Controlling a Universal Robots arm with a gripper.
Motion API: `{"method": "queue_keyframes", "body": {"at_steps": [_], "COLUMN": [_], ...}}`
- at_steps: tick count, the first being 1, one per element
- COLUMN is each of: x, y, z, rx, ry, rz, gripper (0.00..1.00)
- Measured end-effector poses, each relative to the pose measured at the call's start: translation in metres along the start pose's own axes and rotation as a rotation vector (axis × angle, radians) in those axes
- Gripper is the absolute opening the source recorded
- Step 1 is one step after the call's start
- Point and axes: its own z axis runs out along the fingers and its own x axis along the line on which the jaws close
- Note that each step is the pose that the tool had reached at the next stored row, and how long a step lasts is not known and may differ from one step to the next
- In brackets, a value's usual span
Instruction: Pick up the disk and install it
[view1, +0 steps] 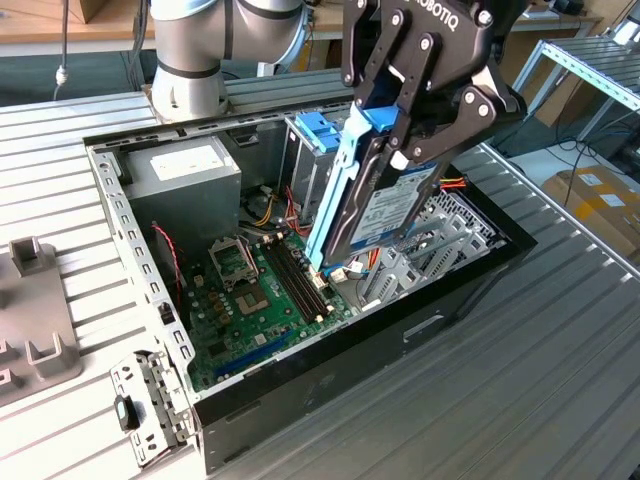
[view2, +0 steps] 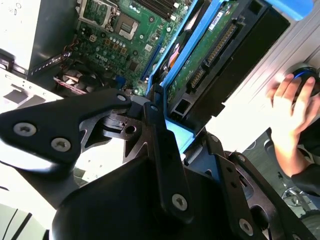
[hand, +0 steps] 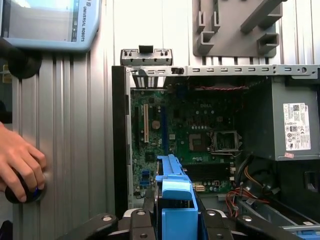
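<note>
Jaws of my gripper (view1: 405, 150) are clamped on 1 disk (view1: 388, 215) — dark drive in its blue carrier — which I hold tilted on edge above 1 open computer case (view1: 400, 340), its lower end over the 1 green motherboard (view1: 250, 310). 1 grey power supply (view1: 185, 185) sits inside the case beside that board. Outside the case, on the ribbed metal table (view1: 520, 400), 1 person's hand (hand: 17, 162) rests on 1 dark mouse (hand: 22, 195) in the first wrist view.

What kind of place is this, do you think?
Likely a robotics lab or workshop: an open computer case lies on a ribbed metal table, and the gripper holds the disk over it.
</note>
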Motion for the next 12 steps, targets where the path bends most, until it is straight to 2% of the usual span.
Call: {"method": "queue_keyframes", "body": {"at_steps": [12], "x": [0.0017], "y": [-0.0099], "z": [0.0001], "rx": [-0.0002], "ry": [0.0], "rz": [0.0], "gripper": [0.37]}}
